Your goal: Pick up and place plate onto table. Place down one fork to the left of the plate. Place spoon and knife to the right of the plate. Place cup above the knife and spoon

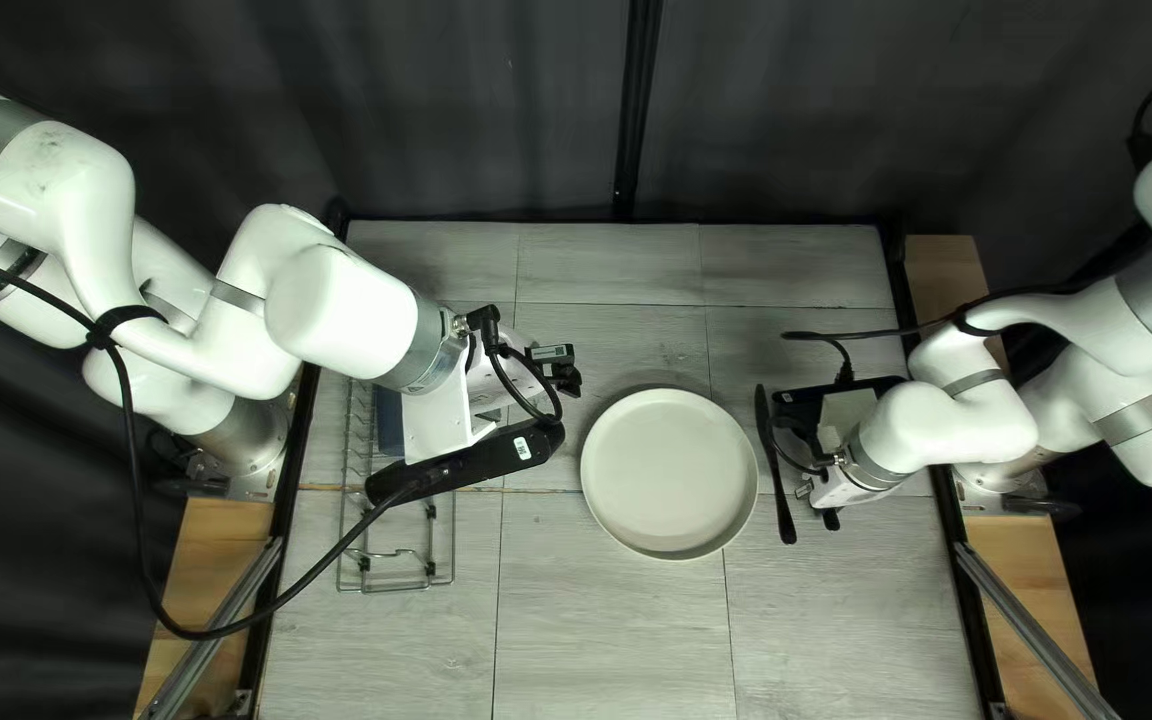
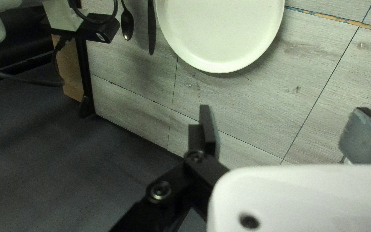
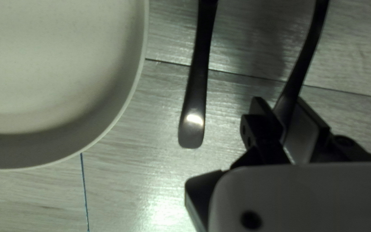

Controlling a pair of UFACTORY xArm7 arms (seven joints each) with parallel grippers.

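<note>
The pale plate (image 1: 670, 474) lies at mid-table in the top left view. Immediately right of it lies the knife (image 1: 778, 480). My left gripper (image 1: 556, 370) hangs left of the plate, near its far side; in the left wrist view this gripper (image 2: 282, 112) stands open, holding nothing. My right gripper (image 1: 824, 500) is low, right of the knife. Seen from its wrist, my right gripper (image 3: 279, 101) is slightly open around the spoon handle (image 3: 301, 68), beside the knife's handle (image 3: 194, 103). The spoon's bowl (image 2: 127, 25) shows in the left wrist view. No fork or cup is visible.
A wire rack (image 1: 396, 584) stands at the table's left side, partly beneath my left arm, with a blue-grey item (image 1: 387, 416) in it. Black cables hang from both arms; the left one (image 1: 296, 603) loops across the table's left edge.
</note>
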